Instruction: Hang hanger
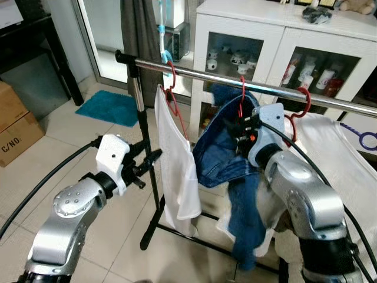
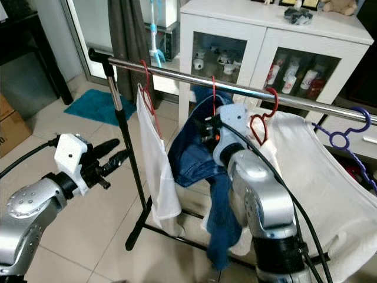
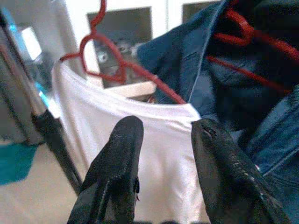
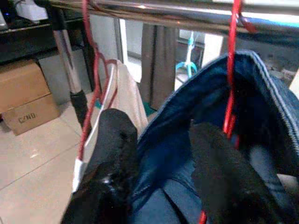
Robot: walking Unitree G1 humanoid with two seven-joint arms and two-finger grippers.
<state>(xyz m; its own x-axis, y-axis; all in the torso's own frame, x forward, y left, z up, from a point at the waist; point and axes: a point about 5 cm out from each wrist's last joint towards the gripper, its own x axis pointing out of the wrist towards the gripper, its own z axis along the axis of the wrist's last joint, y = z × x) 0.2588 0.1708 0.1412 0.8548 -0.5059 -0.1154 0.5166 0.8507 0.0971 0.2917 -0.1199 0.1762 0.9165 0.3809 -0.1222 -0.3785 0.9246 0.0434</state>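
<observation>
- The left arm (image 1: 70, 218) reaches forward and slightly inward from the lower left, its silver forearm ending in a white wrist block.
- The left gripper (image 1: 152, 160) points ahead at mid height, its two black fingers (image 3: 117, 163) spread with a clear gap between them, holding nothing.
- The right arm (image 1: 306, 206) rises from the lower right, bent at the elbow, forearm angled up and inward.
- The right gripper (image 4: 163, 163) is raised higher than the left one, its black fingers (image 4: 112, 149) parted and empty.
- Black cables loop back from both wrists along the arms.
</observation>
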